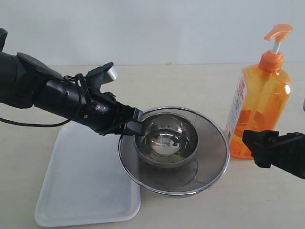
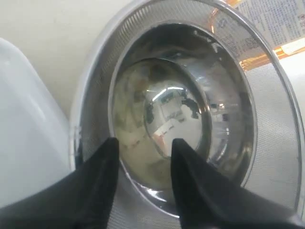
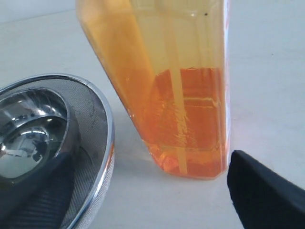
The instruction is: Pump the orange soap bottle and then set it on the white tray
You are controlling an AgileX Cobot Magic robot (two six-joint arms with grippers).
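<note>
Exterior view: orange soap bottle (image 1: 259, 112) stands upright on the table (image 1: 190, 81) at far right, just beside the mesh strainer (image 1: 209, 157), pump head up, spout aimed toward the strainer. On the strainer's other side lies the white tray (image 1: 81, 191), well apart from the bottle. Its near corner meets the strainer rim; touching or tucked under, can't tell. Inside the strainer sits a steel bowl (image 1: 167, 140), prob. there to catch soap, given the spout faces it.

Down at the bowl's left edge is the left gripper (image 1: 136, 126). Its wrist view shows the jaws partly open w/ the bowl rim between them and nothing clamped, likely poised to steady or shift the bowl.

Low by the bottle's base hovers the right gripper (image 1: 257, 145), jaws spread wide w/ the base just ahead of the gap, not touching and holding nothing. A low approach fits grabbing the broad body and leaves the pump head free. Neither pumping nor placing looks done yet.
</note>
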